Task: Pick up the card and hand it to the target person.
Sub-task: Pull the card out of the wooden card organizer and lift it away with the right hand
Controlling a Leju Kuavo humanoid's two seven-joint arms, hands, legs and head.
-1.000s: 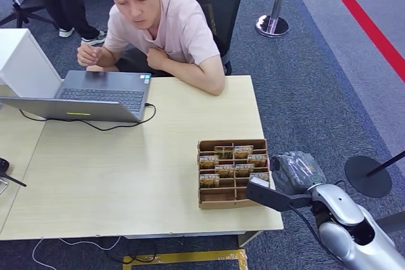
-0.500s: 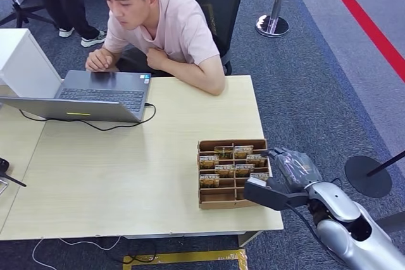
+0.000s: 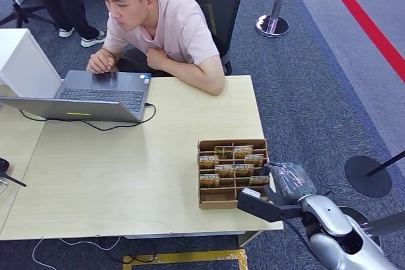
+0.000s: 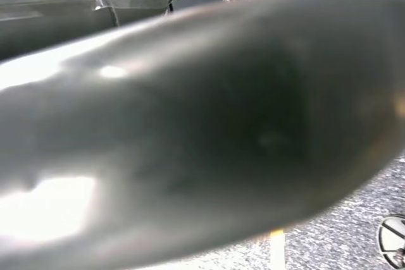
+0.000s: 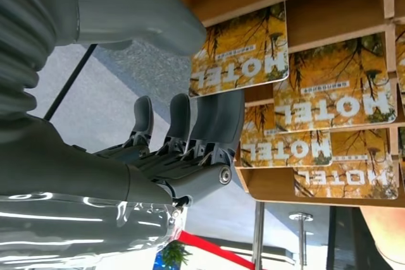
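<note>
At the wooden card rack [image 3: 232,173] on the surface [image 3: 119,175], the right hand [image 3: 291,182] sits just beside its near right corner, fingers [image 5: 210,124] apart around a yellow hotel card [image 5: 240,51] in the rack, not clamped; left hand can't be judged

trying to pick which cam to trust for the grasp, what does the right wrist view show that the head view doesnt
Right wrist view alone: the word HOTEL and yellow foliage printed on the cards, and the right hand's thumb and fingers on either side of one card's corner; actual contact is unclear.

Head view alone: the table, the laptop, the seated person, and the whole rack near the table's right edge with the right hand beside it.

Both: the rack, its cards and the right hand.
</note>
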